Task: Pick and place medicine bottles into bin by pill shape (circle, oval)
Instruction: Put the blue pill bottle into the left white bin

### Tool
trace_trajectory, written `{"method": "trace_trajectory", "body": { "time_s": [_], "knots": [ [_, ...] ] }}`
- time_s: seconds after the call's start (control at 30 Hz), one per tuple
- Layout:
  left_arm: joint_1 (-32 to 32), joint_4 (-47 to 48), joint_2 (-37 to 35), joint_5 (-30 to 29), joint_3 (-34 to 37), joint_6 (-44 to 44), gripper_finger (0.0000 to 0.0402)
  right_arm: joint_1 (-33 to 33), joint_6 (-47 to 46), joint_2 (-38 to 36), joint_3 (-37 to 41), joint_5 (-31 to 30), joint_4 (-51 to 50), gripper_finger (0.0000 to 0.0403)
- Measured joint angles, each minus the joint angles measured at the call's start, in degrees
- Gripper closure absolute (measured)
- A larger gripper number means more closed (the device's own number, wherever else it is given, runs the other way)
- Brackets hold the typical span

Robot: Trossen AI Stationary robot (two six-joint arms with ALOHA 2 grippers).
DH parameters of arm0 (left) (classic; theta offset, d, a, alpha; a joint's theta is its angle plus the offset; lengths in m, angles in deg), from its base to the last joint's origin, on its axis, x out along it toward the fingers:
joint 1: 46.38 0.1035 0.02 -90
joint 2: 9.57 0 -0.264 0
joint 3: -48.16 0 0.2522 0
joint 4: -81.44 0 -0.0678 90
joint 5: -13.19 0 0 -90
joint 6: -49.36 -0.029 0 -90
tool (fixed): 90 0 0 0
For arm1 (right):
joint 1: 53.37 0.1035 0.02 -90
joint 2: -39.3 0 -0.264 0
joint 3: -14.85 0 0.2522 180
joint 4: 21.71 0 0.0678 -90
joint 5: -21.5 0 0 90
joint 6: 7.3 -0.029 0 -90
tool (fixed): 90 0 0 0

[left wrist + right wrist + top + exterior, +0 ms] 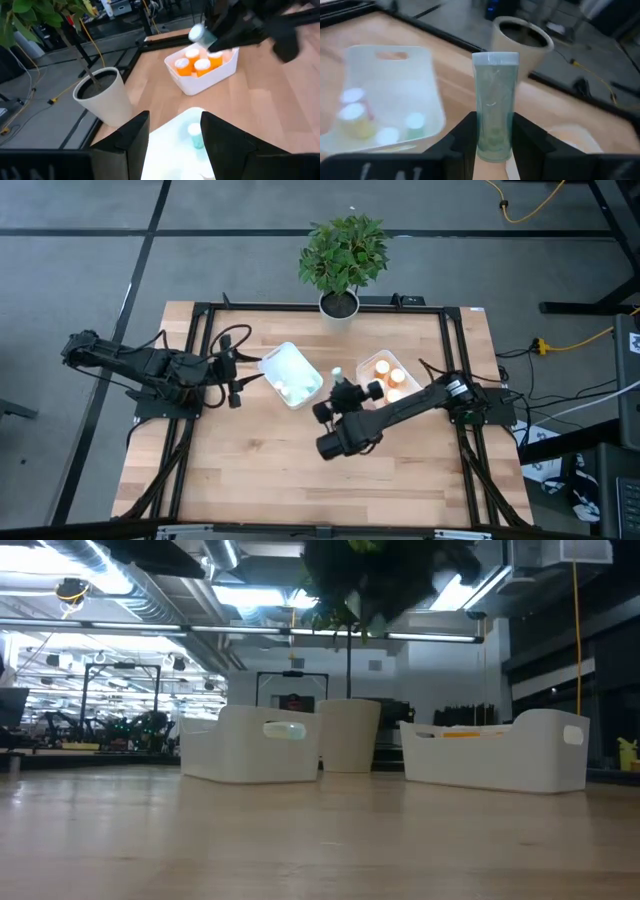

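Your right gripper [492,145] is clamped on a pale teal bottle [494,105], holding it upright by its lower body with the white cap on top. In the high view the right gripper [343,388] hangs over the table between the two bins, and the bottle [337,373] shows as a small pale spot at its tip, above the gap and not yet over either bin.

The left bin [290,374] sits toward the far edge of the table, left of centre, tilted at an angle; it holds several bottles with white caps, including a yellow-green one [355,120] and a teal one [414,125]. The right bin [387,377] lies just right of the held bottle and holds orange bottles [195,60].

Your left gripper [236,380] waits near the table's left edge, just beside the left bin, its jaws standing partly apart with nothing between them; its fingers [132,135] frame the bin's near end.

A potted plant [343,255] stands at the middle of the far edge, behind both bins.
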State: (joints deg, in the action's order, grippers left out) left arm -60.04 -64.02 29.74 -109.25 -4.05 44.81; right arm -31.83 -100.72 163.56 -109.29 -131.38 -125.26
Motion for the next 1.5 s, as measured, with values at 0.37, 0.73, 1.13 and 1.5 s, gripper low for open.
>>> {"method": "trace_trajectory", "body": {
  "time_s": [0.37,0.73,1.13,1.5],
  "knots": [
    [0.1,-0.4,0.0,0.1,0.0,0.0,0.0231,-2.6,-32.6,-5.8,22.8,-10.7,0.2,0.0299],
    [0.1,-1.3,0.0,0.0,0.0,-5.0,0.0231,-12.4,-37.2,-8.3,32.2,-24.6,6.7,0.0299],
    [4.6,-4.4,0.0,-2.8,0.0,-8.0,0.0231,-18.9,-33.8,-8.3,31.7,-27.3,5.9,0.0299],
    [6.2,-4.6,0.0,-2.4,0.0,-7.6,0.0231,-12.5,-39.6,-8.3,28.6,-27.0,5.3,0.0299]
  ]
}}
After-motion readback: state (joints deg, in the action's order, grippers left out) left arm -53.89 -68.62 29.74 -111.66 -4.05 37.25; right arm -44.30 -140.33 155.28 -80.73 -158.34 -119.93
